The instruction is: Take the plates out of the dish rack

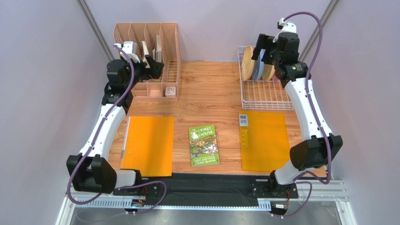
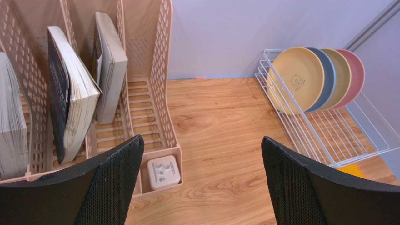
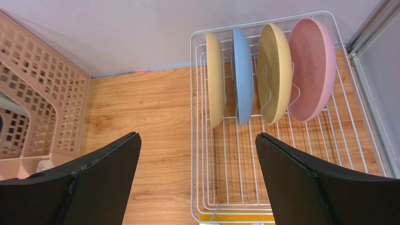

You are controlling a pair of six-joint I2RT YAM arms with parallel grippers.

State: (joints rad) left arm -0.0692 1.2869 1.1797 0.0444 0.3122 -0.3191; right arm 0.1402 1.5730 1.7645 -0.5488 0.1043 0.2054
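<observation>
At the left of the overhead view, the left arm runs from its base at the lower left up along the table edge, its wrist bent toward the pinkish slotted organizer [image 1: 148,56] in the upper left. The left gripper [image 2: 202,154] hangs just beside the organizer with its fingers spread wide and nothing between them. A small white box [image 2: 163,171] sits in the organizer's front compartment. In the middle of the table a green book [image 1: 203,145] lies flat between two orange mats [image 1: 148,145]. At the right, the right arm climbs from its base, elbows out at the right edge and reaches to the upper right. There the right gripper [image 3: 197,140] hovers over the dish rack [image 1: 265,96], fingers wide apart, empty, touching nothing. The plates [image 3: 273,70] stand on edge in the rack's far end: cream, blue, cream, pink.
</observation>
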